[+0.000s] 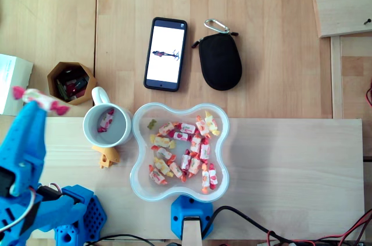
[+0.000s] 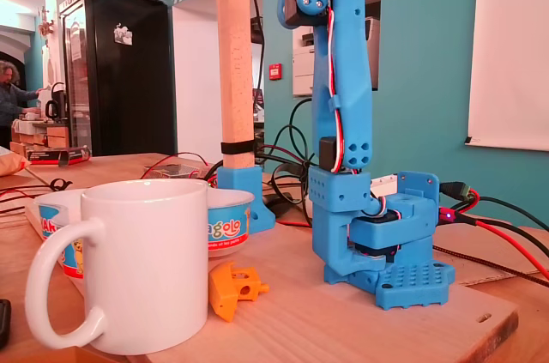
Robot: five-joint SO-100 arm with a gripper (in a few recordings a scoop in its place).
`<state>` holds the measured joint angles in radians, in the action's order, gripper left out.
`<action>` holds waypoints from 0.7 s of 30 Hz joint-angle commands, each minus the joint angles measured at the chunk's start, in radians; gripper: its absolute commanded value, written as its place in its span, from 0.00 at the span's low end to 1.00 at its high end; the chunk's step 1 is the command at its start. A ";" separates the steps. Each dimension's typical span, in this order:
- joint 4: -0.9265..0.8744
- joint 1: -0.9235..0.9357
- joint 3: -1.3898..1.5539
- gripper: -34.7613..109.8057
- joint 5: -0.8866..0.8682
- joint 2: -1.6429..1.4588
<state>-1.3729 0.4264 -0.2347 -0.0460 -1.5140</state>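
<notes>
Here, seen from overhead, the blue gripper (image 1: 35,108) is closed on a pink-wrapped candy (image 1: 42,100), left of the white mug (image 1: 119,132), which contains one sweet. The clear bowl (image 1: 222,161) of candies touches the mug's right side.

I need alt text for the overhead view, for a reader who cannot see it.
The blue gripper holds a pink-and-white wrapped candy left of a white mug with another candy inside. A clear bowl of candies sits beside the mug; a phone and black pouch lie beyond.
</notes>
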 commanded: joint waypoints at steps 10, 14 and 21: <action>-0.391 -0.227 0.158 0.22 -0.075 -0.018; -0.388 -0.328 0.137 0.22 -0.074 -0.097; -0.393 -0.336 0.106 0.22 -0.074 -0.324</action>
<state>-1.7579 0.0951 -0.1012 -0.0982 -1.7564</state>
